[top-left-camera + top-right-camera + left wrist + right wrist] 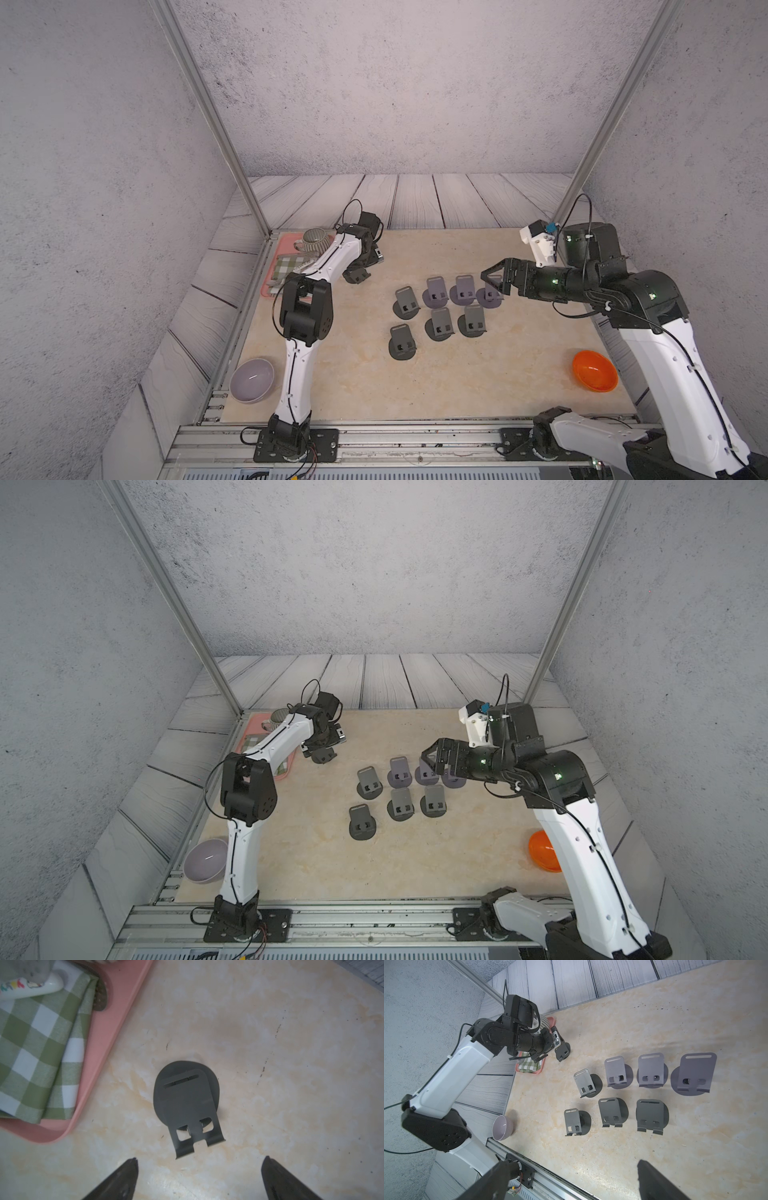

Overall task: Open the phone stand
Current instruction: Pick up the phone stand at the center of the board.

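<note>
1. The left claw (200, 1158) shows only two dark fingertips in the left wrist view. They are spread wide, released and empty. In both top views its own arm hides most of it.
2. A dark grey metal phone stand with a round base (187, 1105) sits near the counter's far left corner, just beside a pink plastic tray (116, 1028). Nothing touches it. How far its plate is raised is hard to judge.
3. The right claw (492, 282) hovers released and empty. It partly covers the far right one of a cluster of seven similar grey stands (441, 322) at mid-counter.
4. On the tray, a striped mug (313, 241) is half hidden by the left arm.
5. An orange bowl (540, 850) at the right edge is partly cut off by the right arm.
6. The counter (332, 374) is beige and marbled, with dark specks. Grey plank-print panels (415, 203) and rough grey walls (415, 83) surround it.
</note>
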